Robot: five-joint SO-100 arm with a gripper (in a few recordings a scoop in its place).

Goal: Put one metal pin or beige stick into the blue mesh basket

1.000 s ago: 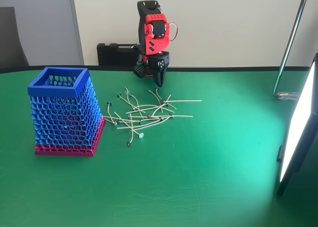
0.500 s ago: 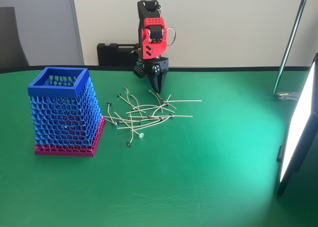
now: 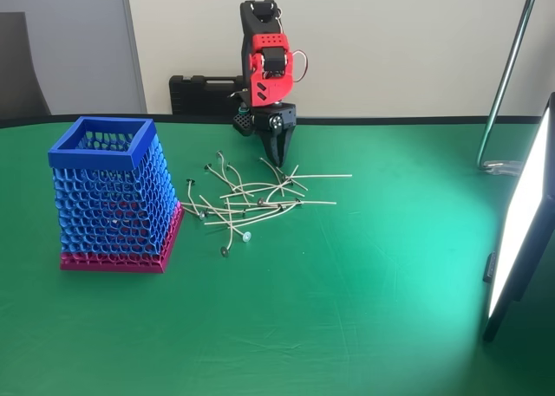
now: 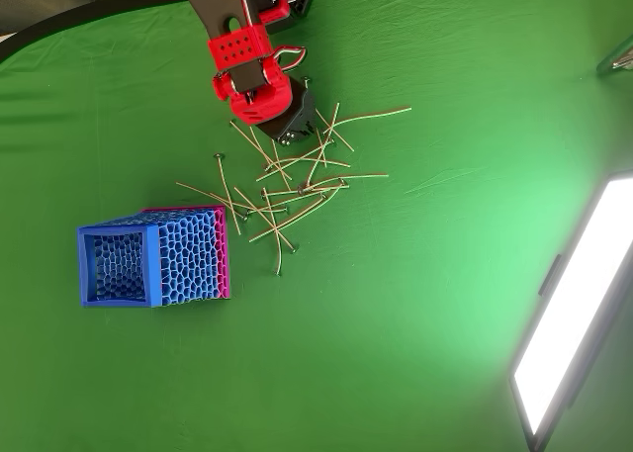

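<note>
gripper: black two-finger tip (image 3: 277, 156) on the red arm (image 3: 265, 62), pointing down over the far edge of the pin pile; in the overhead view (image 4: 290, 126) it sits over the pile's upper middle part
jaw state: fingers look drawn to a narrow point in the fixed view, nothing seen between them; can't tell for sure if fully closed
height: tip hangs just above the cloth, contact with any pin can't be told
beige stick: long thin straight one (image 3: 312, 203) lies flat, toward the camera and to the right of the tip in the fixed view; in the overhead view (image 4: 358, 176) it is below-right of the tip, not touching it
pile: curved beige pins with small metal heads (image 3: 234, 207), crossed over each other, spread from just under the tip toward the camera; overhead (image 4: 282, 190)
second long stick: another straight one (image 3: 325, 176) just right of the tip, overhead (image 4: 381, 113)
blue mesh basket: upright (image 3: 102, 145), well to the left of the tip and nearer the camera in the fixed view; overhead it is below-left (image 4: 95, 264), magenta base edge facing the pile, nearest pin heads just beside that base
table: green cloth (image 3: 347, 309)
behind arm: black case (image 3: 204, 93) against the wall
right edge: lit panel (image 3: 525, 214), well apart from the tip
</note>
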